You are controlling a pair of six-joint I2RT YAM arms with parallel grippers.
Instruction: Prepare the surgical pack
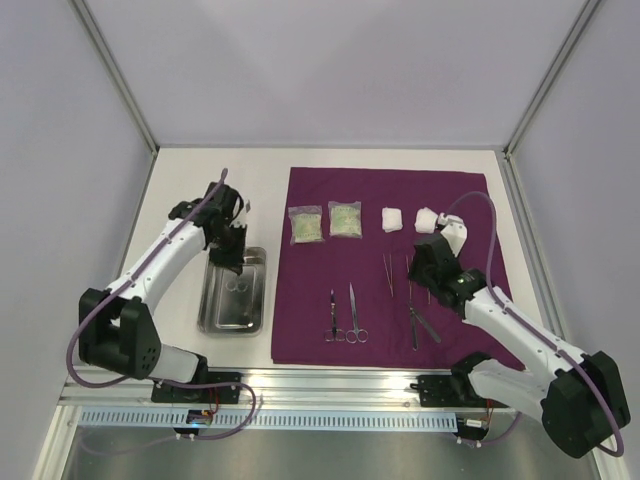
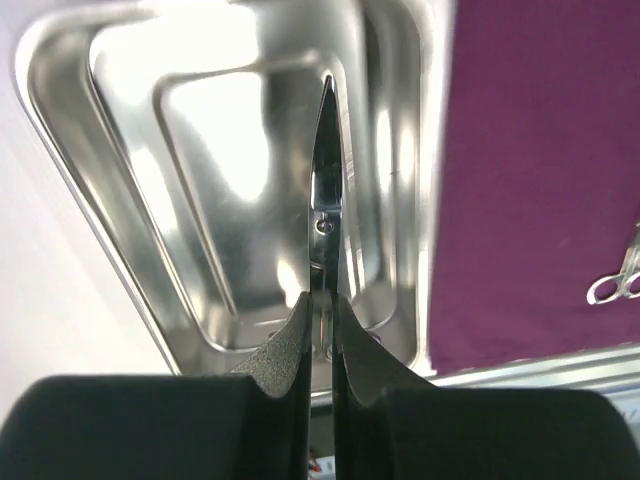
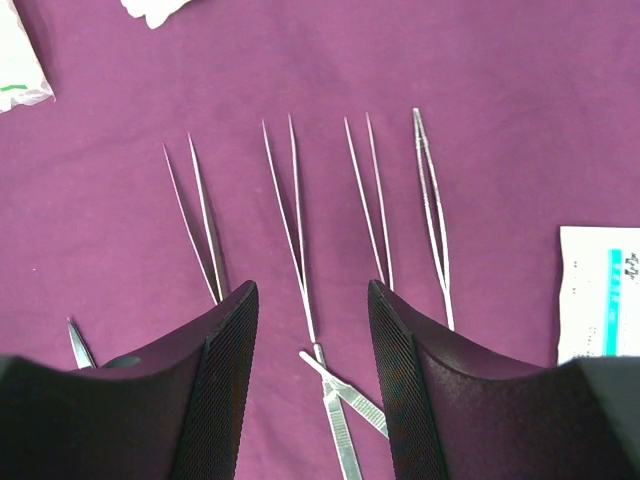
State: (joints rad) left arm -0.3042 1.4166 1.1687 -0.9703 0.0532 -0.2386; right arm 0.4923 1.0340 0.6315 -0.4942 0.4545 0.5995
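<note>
White table point(image 1: 265, 185): purple sheet point(image 1: 300, 300) spread flat across the middle, steel tray point(image 1: 222, 315) just beside its left edge.

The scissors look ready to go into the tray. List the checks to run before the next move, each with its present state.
1. Left gripper shut on the scissors: ok.
2. Scissors above the steel tray: ok.
3. Scissor tip clear of the tray floor: cannot tell.
4. Right gripper open, straddling the middle tweezers: ok.
5. Purple sheet lying flat: ok.
</note>
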